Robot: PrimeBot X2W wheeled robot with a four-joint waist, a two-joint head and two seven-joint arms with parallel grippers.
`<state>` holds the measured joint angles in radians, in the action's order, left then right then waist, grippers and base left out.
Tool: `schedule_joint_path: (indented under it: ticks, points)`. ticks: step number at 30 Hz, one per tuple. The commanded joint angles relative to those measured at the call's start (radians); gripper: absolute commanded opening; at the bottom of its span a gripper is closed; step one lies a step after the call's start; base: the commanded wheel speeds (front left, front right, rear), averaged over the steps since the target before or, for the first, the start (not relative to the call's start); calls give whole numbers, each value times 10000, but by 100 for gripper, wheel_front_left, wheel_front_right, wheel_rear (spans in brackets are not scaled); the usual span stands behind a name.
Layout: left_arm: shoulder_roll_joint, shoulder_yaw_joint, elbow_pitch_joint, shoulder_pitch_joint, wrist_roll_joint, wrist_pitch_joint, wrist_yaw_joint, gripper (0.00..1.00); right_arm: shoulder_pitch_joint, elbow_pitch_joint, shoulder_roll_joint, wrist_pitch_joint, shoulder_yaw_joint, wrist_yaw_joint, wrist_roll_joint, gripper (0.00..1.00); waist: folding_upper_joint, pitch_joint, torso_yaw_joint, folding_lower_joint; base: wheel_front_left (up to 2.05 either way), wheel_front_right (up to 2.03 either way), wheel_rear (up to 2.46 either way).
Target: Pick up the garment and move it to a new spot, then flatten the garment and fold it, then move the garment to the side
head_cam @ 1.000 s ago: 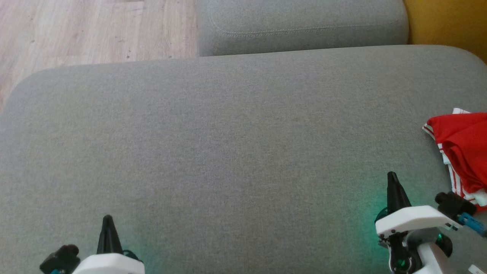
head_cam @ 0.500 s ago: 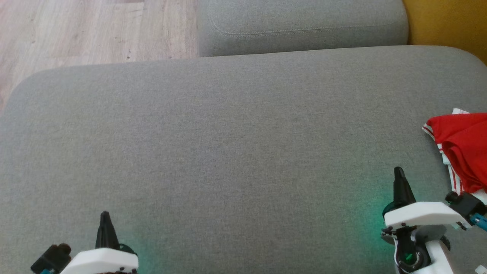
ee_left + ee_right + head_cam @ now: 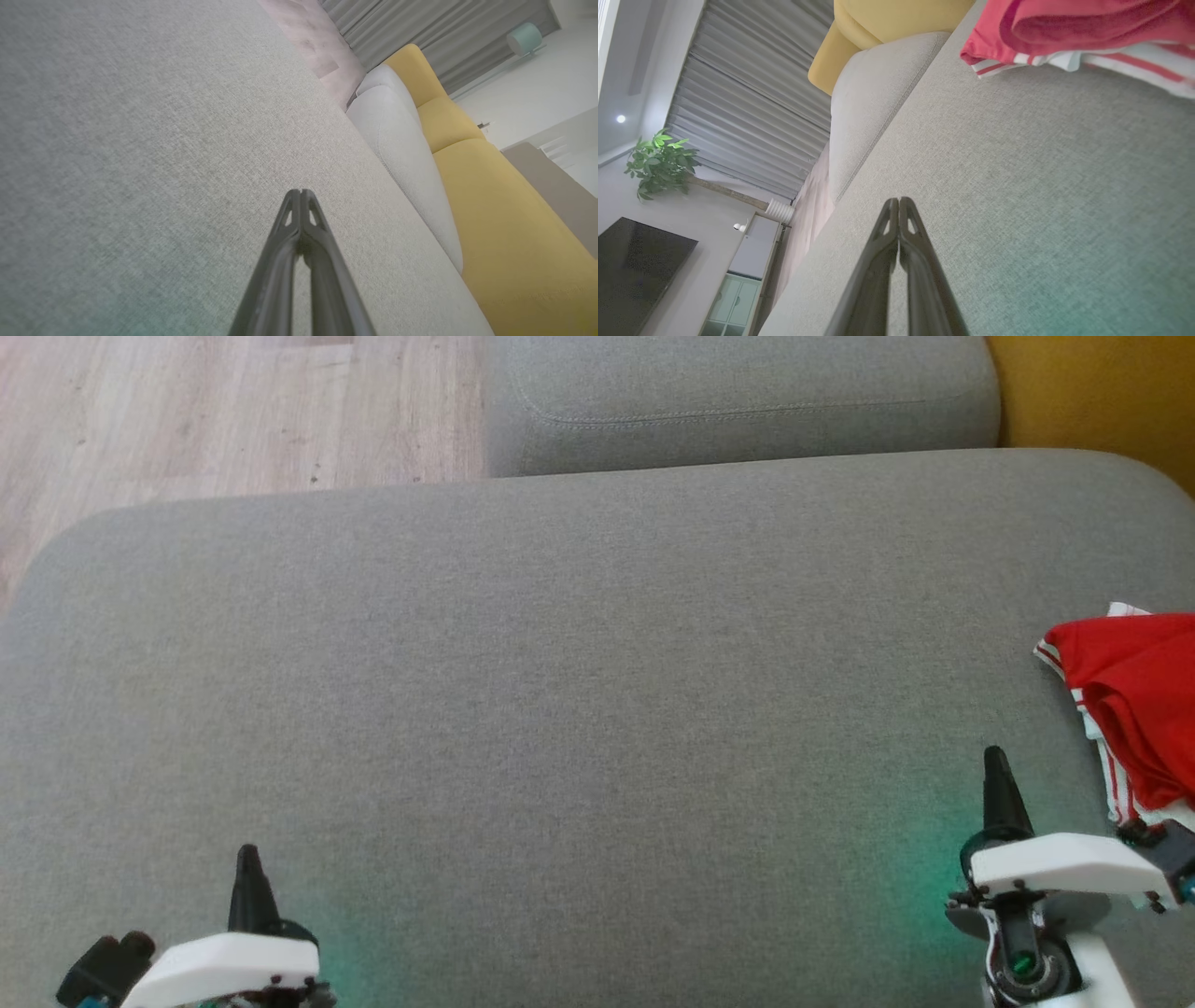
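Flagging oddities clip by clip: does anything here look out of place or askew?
The red garment lies folded at the far right of the grey cushion, white striped trim poking out beneath. Nothing looks spilled or damaged.

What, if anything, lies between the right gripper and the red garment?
Nothing visible. Only bare grey cushion separates the shut right gripper from the red garment, which lies folded to its right.

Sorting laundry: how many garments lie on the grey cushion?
1: a red garment with white stripes at the right edge of the cushion, cut off by the frame; more may be hidden.
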<state>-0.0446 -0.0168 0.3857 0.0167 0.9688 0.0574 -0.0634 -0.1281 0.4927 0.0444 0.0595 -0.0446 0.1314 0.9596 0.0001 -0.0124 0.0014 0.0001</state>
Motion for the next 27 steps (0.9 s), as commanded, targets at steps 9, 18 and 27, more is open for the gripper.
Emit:
schedule_joint_path:
  ticks: [9,18,27]
  points:
    - [-39,-383,-514,557,1120,-295,-175,0,-197,-741,38,-348,-54,-4,1136,0,-1,14,-2,0,0,0,0]
    - [-43,-506,-700,632,2225,-590,-279,0,-114,-1105,42,-637,-188,-5,2256,0,-1,31,-5,0,0,0,0]
    - [-46,-616,-867,699,3219,-856,-373,0,-39,-1432,46,-897,-308,-5,3265,0,-1,46,-7,0,0,0,0]
